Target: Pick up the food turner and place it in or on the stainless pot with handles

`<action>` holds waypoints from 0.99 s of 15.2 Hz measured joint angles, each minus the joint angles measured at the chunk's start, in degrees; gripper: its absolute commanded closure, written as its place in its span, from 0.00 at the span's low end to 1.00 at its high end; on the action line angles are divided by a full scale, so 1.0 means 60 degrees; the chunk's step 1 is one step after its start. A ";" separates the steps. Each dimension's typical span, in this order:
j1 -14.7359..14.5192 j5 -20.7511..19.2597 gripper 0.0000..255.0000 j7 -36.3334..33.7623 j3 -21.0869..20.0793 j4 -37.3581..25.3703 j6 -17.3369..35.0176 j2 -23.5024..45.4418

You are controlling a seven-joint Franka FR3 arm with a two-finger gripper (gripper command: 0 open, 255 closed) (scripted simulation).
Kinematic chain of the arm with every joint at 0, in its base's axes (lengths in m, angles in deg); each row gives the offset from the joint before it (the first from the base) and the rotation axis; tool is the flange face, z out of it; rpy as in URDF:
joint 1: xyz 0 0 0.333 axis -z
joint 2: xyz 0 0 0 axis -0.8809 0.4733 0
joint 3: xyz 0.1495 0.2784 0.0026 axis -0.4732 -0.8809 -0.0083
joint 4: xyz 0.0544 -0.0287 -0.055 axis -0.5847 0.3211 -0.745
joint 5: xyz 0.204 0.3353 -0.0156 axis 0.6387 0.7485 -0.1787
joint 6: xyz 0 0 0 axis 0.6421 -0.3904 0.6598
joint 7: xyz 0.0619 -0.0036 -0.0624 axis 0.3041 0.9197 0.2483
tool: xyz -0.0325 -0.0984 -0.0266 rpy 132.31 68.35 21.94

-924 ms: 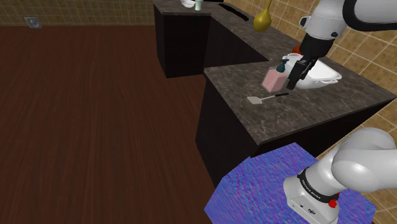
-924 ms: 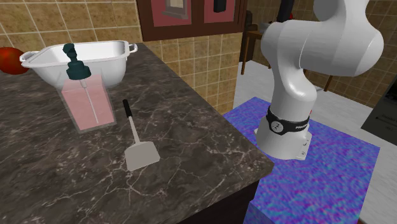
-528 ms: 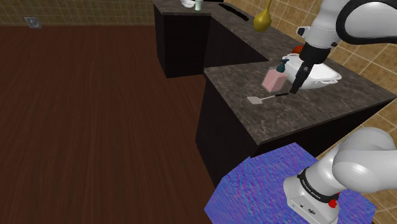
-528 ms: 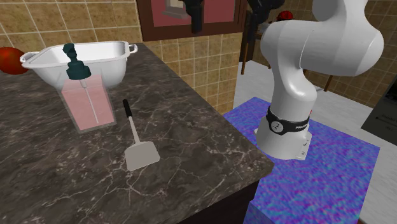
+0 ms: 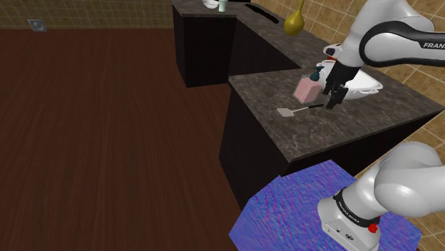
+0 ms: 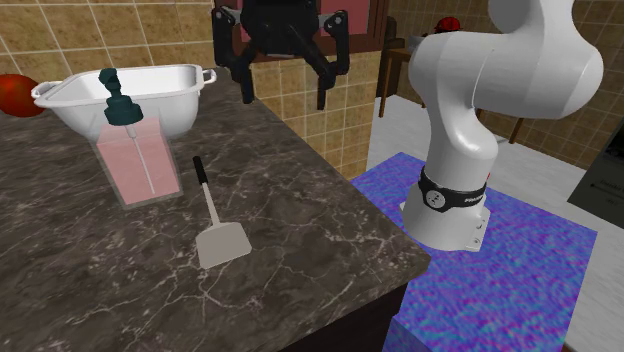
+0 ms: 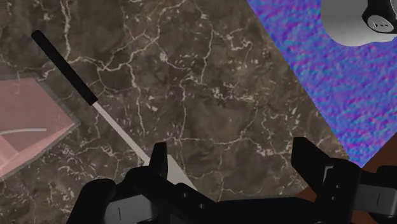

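Note:
The food turner (image 6: pixel 214 225) lies flat on the dark marble counter (image 6: pixel 300 200), its grey blade toward the counter's front edge and its black handle (image 7: pixel 63 65) pointing at the pot. The white two-handled pot (image 6: pixel 60 100) stands at the back of the counter. My gripper (image 6: pixel 285 88) hangs open and empty above the counter, beside the pot and off to the second exterior view's right of the turner's handle. In the shoulder view the gripper (image 5: pixel 334 97) is just past the handle end of the turner (image 5: pixel 298 110), in front of the pot (image 5: pixel 360 83). One fingertip (image 7: pixel 159 158) overlaps the turner's blade.
A pink soap dispenser (image 6: pixel 135 155) stands between pot and turner, close to the handle. A red round thing (image 6: pixel 14 95) sits behind the pot. A yellow vase (image 5: pixel 294 21) is on the far counter. The blue-topped stand (image 6: pixel 500 260) sits below the counter's edge.
The gripper has come down toward the counter near the turner's handle, and its fingers have come into the second exterior view. Turner, dispenser and pot have not moved.

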 measured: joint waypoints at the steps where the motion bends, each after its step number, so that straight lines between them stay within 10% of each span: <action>1: -0.0123 -0.0127 0.00 0.0518 0.0279 -0.0092 0.0262 0.0287; 8: -0.1043 -0.0710 0.00 0.4446 0.2555 -0.0506 0.2503 0.2453; 15: -0.2140 0.0046 0.00 0.7293 0.4004 -0.1129 0.4187 0.4594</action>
